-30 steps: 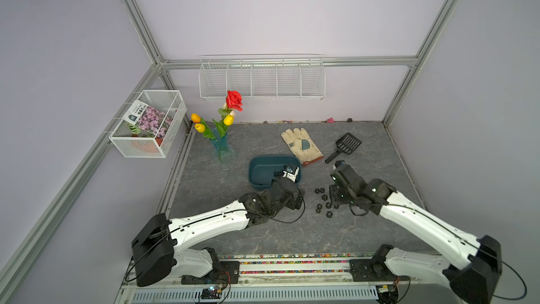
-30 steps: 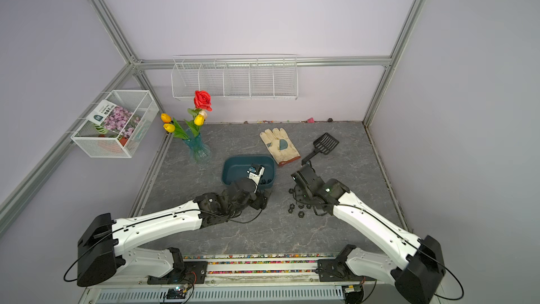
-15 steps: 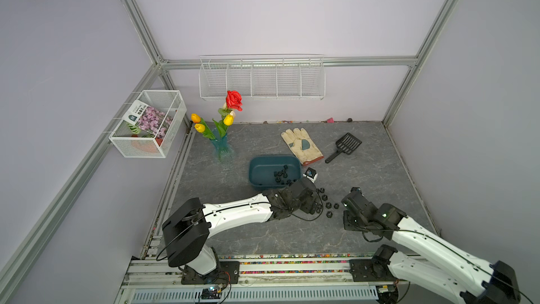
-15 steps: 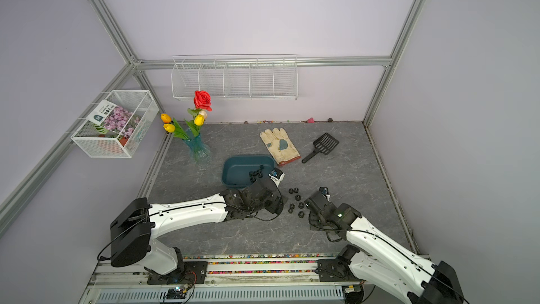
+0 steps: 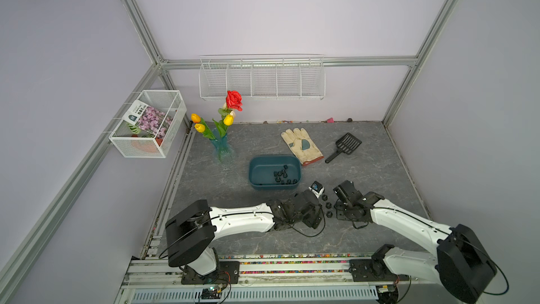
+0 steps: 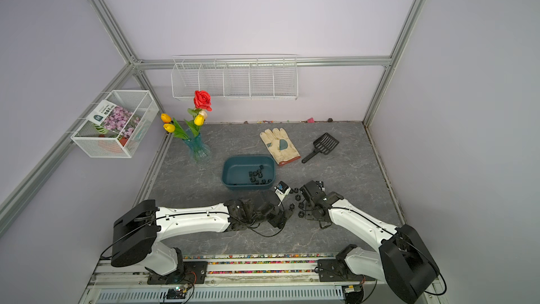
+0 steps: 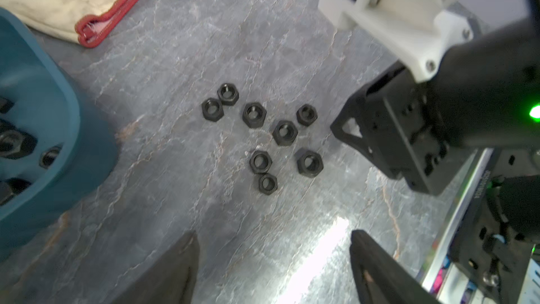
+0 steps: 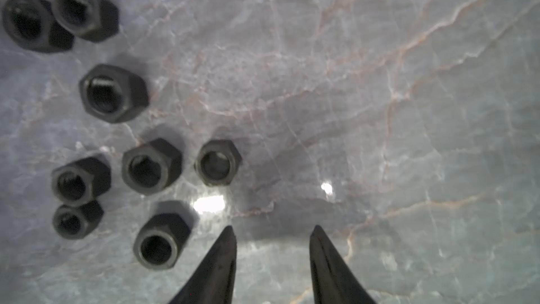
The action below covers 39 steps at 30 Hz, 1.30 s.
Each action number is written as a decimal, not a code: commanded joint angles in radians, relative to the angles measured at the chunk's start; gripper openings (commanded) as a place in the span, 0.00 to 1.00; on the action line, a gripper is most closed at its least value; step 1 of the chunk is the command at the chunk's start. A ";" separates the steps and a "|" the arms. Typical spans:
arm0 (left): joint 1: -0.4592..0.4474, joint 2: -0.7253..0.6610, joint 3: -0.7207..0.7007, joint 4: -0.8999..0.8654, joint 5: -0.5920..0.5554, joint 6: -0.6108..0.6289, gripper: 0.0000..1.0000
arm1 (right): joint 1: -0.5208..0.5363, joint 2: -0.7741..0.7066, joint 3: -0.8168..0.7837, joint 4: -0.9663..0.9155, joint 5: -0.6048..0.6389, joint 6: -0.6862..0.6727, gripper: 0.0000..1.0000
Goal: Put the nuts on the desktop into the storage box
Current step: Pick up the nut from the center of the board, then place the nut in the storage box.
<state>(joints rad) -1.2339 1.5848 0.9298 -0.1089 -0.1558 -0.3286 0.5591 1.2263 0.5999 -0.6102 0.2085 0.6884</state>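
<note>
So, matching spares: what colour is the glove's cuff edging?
Red; the cuff edging shows best in the left wrist view.

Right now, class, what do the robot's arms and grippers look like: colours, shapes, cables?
The left arm and right arm have white shell links between bulky black joint housings, with black wrists. A thin black cable loops off the left wrist. The left gripper and right gripper each end in two black, pointed, wedge-shaped fingers.

High top views look down; both wrist views closely share nuts (image 7: pixel 285 132).
</note>
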 commanded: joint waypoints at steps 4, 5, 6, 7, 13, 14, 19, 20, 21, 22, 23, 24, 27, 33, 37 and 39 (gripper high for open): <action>-0.022 -0.038 -0.045 0.029 0.017 -0.007 0.83 | -0.019 0.086 0.031 0.089 -0.070 -0.050 0.44; -0.027 -0.040 -0.051 0.033 0.018 -0.009 0.83 | -0.019 0.103 0.035 0.098 -0.075 -0.052 0.44; -0.031 -0.043 -0.057 0.038 0.018 -0.010 0.83 | -0.020 0.120 0.038 0.104 -0.078 -0.052 0.44; -0.033 -0.044 -0.064 0.041 0.018 -0.012 0.83 | -0.021 0.133 0.042 0.109 -0.078 -0.054 0.44; -0.043 -0.055 -0.085 0.054 0.019 -0.022 0.83 | -0.039 0.191 0.059 0.123 -0.081 -0.067 0.43; -0.044 -0.057 -0.089 0.056 0.019 -0.021 0.83 | -0.048 0.199 0.067 0.112 -0.091 -0.074 0.43; -0.045 -0.059 -0.091 0.058 0.019 -0.023 0.83 | -0.064 0.214 0.081 0.105 -0.090 -0.087 0.41; -0.045 -0.057 -0.091 0.058 0.019 -0.023 0.83 | -0.067 0.214 0.082 0.104 -0.090 -0.089 0.39; -0.045 -0.056 -0.092 0.060 0.019 -0.023 0.83 | -0.066 0.214 0.083 0.105 -0.090 -0.089 0.37; -0.045 -0.054 -0.090 0.060 0.020 -0.023 0.83 | -0.066 0.215 0.083 0.105 -0.090 -0.089 0.35; -0.045 -0.051 -0.089 0.061 0.019 -0.025 0.83 | -0.066 0.215 0.083 0.106 -0.090 -0.089 0.34; -0.045 -0.050 -0.088 0.063 0.019 -0.025 0.83 | -0.068 0.215 0.082 0.107 -0.090 -0.090 0.32; -0.047 -0.042 -0.085 0.067 0.021 -0.026 0.83 | -0.067 0.219 0.084 0.104 -0.090 -0.093 0.28; -0.047 -0.037 -0.086 0.070 0.010 -0.032 0.83 | -0.067 0.229 0.095 0.102 -0.090 -0.101 0.19; -0.047 -0.050 -0.093 0.062 -0.029 -0.041 0.83 | -0.067 0.236 0.114 0.087 -0.098 -0.110 0.15; -0.046 -0.064 -0.094 0.053 -0.056 -0.042 0.83 | -0.063 0.224 0.141 0.061 -0.097 -0.117 0.15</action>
<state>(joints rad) -1.2766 1.5444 0.8474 -0.0566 -0.1688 -0.3584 0.4950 1.4418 0.7132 -0.5098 0.1287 0.5892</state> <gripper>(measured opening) 0.830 0.254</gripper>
